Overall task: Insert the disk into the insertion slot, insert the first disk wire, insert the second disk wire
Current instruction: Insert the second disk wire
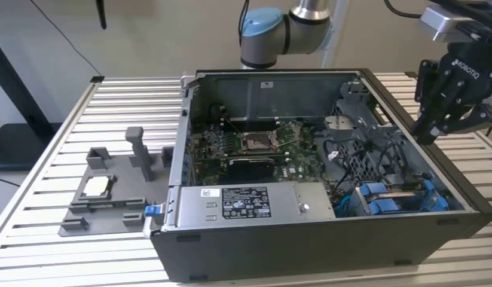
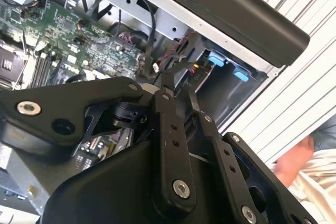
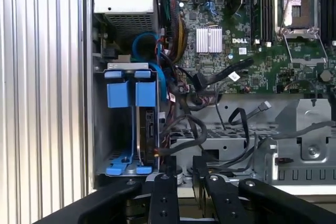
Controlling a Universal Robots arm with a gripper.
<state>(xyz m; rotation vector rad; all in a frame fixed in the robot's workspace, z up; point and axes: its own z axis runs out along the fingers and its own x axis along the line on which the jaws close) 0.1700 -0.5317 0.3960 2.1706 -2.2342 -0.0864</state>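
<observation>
The disk [image 3: 149, 129] stands on edge in the insertion slot [image 3: 100, 129], a grey bay with blue tabs [image 3: 131, 93] in the case corner. In the exterior view the slot [image 1: 364, 209] is at the case's front right, and my gripper [image 1: 431, 134] hangs above the case's right wall, behind the slot. Its fingers [image 3: 163, 198] show close together in both wrist views, with a narrow gap between them. Loose black wires [image 3: 231, 74] with small connectors lie beside the bay, apart from the gripper [image 2: 178, 95].
A silver power-supply box [image 1: 246, 206] fills the case's front. The motherboard [image 1: 254, 146] lies on the case floor. A grey fixture [image 1: 110, 191] stands on the slatted table at the exterior view's left. A person's hand [image 2: 294, 163] shows beyond the case wall.
</observation>
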